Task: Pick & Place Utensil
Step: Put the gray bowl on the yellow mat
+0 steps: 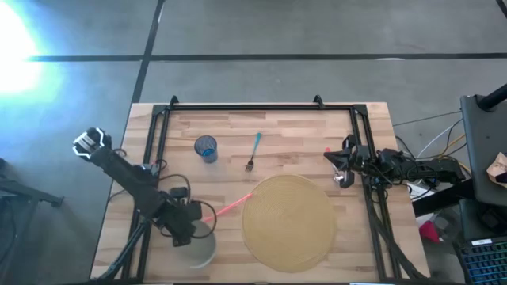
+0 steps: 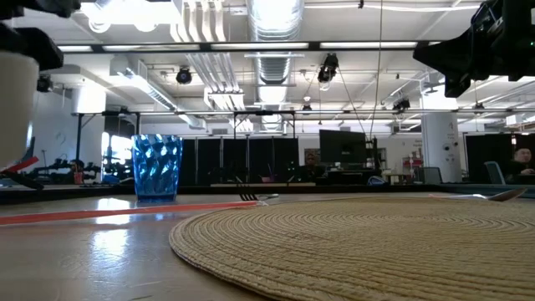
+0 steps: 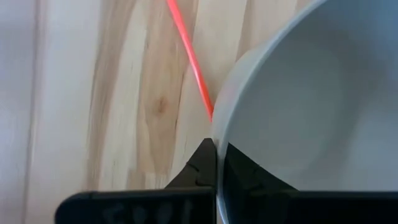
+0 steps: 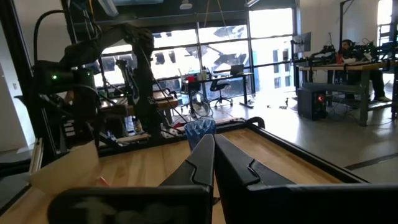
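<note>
A red long-handled utensil [image 1: 231, 207] lies flat on the table between the white bowl [image 1: 204, 247] and the round woven placemat [image 1: 287, 222]. In the left wrist view the utensil [image 3: 189, 56] runs away past the bowl's rim. My left gripper [image 1: 190, 229] is near the table's near-left corner, shut on the bowl. A fork with a blue handle [image 1: 253, 150] lies toward the far side, beside a blue cup [image 1: 207, 148]. My right gripper [image 1: 339, 168] hovers at the right, fingers shut [image 4: 213, 140], holding nothing. My left gripper [image 3: 214, 146] pinches the white bowl's rim [image 3: 214, 127], one finger inside the bowl and one outside. It comes from above on the bowl's left side. In the low view the bowl [image 2: 15, 100] hangs below the gripper and looks clear of the tabletop.
A black metal frame [image 1: 261, 106] runs along the table's far, left and right edges. The placemat [image 2: 359, 242] fills the near-right part. Bare wood lies between the cup [image 2: 157, 165], the fork and the mat. Cables trail off the right side.
</note>
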Robot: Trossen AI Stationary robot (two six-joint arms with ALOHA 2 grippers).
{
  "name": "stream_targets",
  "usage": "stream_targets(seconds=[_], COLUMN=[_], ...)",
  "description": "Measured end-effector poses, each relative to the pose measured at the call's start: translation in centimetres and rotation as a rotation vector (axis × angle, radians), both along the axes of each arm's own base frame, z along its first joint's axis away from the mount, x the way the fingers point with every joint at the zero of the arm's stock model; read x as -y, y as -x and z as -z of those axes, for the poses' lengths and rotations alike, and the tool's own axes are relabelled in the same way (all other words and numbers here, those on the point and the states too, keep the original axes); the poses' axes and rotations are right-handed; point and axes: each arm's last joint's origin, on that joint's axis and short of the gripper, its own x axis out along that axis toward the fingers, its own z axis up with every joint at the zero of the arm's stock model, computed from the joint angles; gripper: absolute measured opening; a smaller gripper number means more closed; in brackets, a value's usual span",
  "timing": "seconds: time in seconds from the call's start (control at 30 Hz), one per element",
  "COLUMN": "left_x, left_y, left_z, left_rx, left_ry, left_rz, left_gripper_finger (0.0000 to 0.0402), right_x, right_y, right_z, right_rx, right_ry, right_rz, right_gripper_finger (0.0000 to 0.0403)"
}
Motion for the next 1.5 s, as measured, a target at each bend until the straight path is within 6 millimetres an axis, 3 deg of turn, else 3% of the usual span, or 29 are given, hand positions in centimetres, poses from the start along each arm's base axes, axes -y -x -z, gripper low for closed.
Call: stream_targets(seconds=[0.17,0.43,0.9,1.13,1.5], left_x=[-0.4,-1.0,-4.3,-5.5,-8.1], left_y=[-0.8,-4.0,-7.3,-9.0,-10.3], left_z=[-1.1,-2.9,-4.3,-5.9,-8.9], left_rx=[0.141,0.38,0.578,0.772,0.862], left_ry=[0.031,0.085,-0.007,-0.047,-0.124], left_rz=[-0.06,-0.07,-0.055,-0.007,-0.056], left_gripper_finger=[0.0002,0.0003,0.0003,0.0002,0.0003], right_x=[0.0,0.0,0.0,0.0,0.0], right_y=[0.0,0.0,0.0,0.0,0.0], right_z=[0.0,0.0,0.0,0.0,0.0], right_rx=[0.0,0.0,-0.003,-0.001,-0.001], right_ry=[-0.001,-0.003,-0.003,-0.003,0.001], right_rz=[0.0,-0.001,-0.001,-0.001,0.0], right_gripper_finger=[0.0008,0.0008,0.0008,0.0008,0.0008])
